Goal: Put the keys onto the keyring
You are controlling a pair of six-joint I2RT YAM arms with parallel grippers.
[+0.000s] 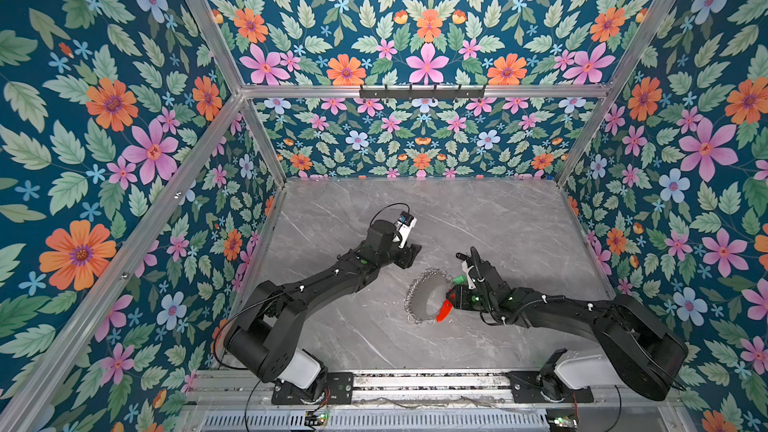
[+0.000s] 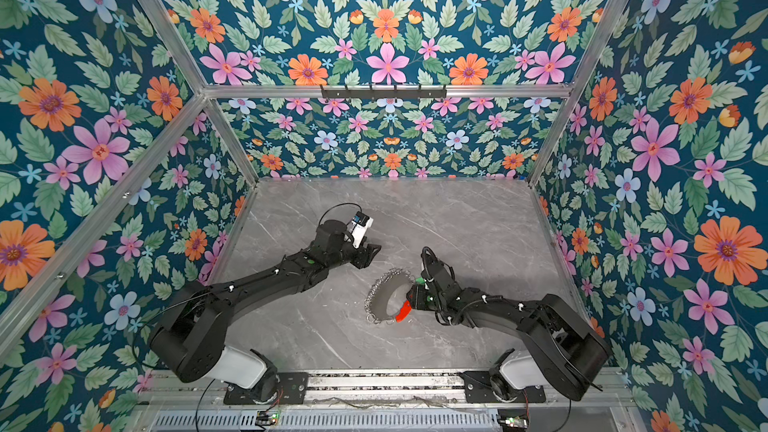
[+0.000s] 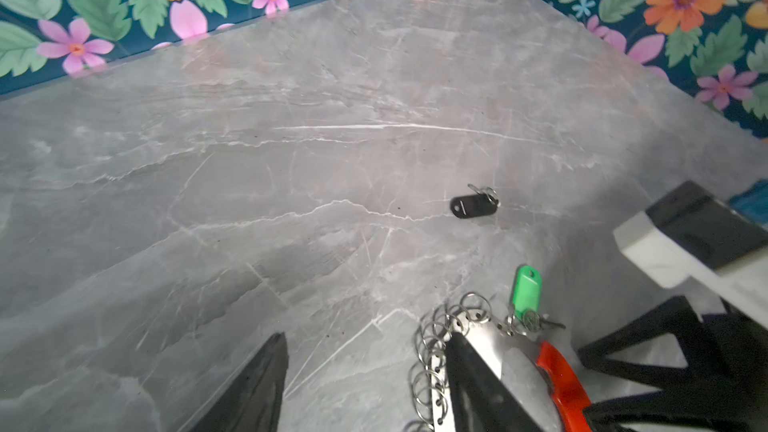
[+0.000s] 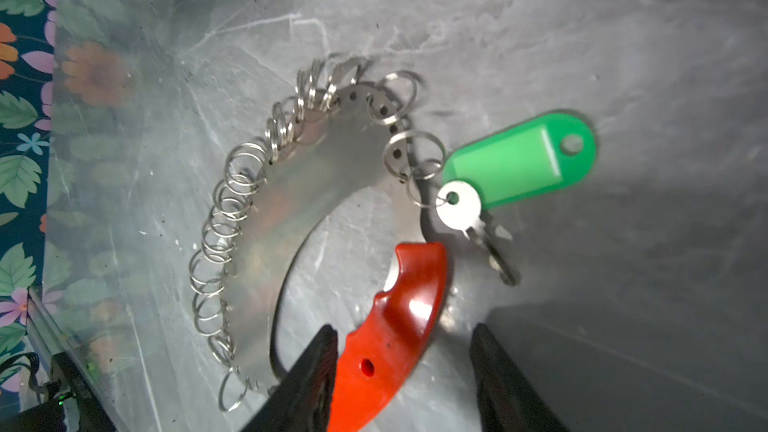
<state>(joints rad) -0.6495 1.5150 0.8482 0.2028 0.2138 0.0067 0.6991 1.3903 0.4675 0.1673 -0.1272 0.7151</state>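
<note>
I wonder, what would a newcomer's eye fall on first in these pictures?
The loud floral walls around the cell strike first. Next comes the keyring on the grey marble table, its red-orange arc between the open fingers of the right gripper, with the green-tagged key at its rim. The black-fob key lies alone on the table, apart from it.

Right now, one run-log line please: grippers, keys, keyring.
left gripper: open, empty | right gripper: open astride red-orange arc | grey metal keyring: flat on table | green-tagged key: at its split rings | black-fob key: apart
</note>
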